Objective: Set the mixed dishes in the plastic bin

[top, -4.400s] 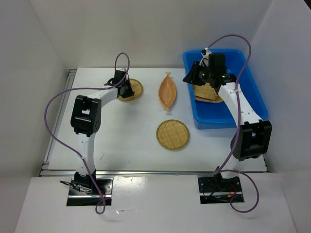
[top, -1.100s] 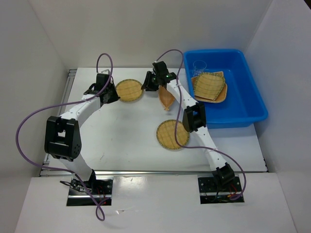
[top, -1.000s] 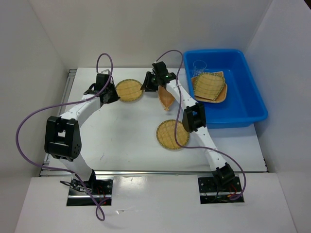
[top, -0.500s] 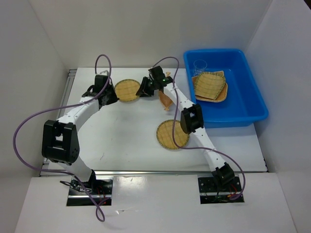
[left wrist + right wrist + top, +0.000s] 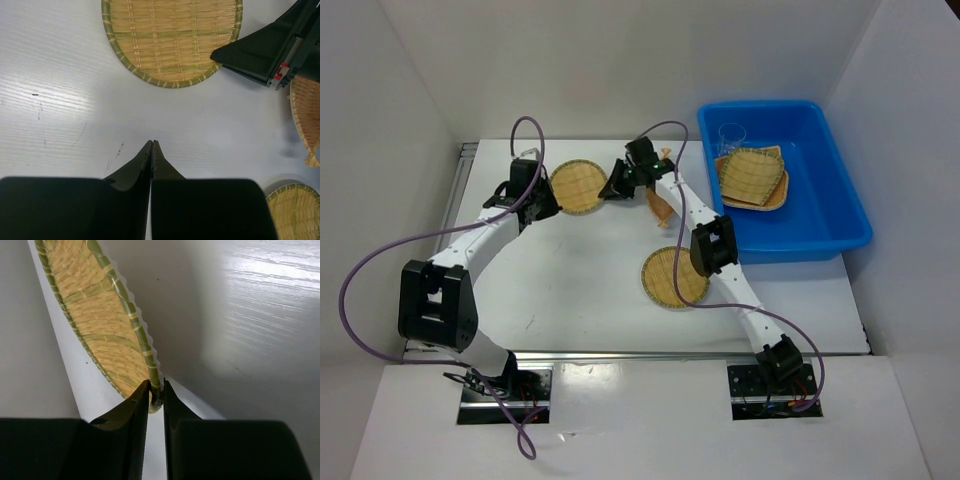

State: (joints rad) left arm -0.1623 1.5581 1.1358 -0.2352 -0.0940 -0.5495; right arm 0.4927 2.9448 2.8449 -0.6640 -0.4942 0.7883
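right tool (image 5: 156,386) on rim of round tray (image 5: 92,322), left tool (image 5: 151,148) opposite

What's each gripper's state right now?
left gripper: closed, holding nothing.
right gripper: closed on the rim of the round bamboo tray.

Woven-bamboo round tray (image 5: 578,187), glossy blue plastic bin (image 5: 790,247), smooth white table (image 5: 570,270)
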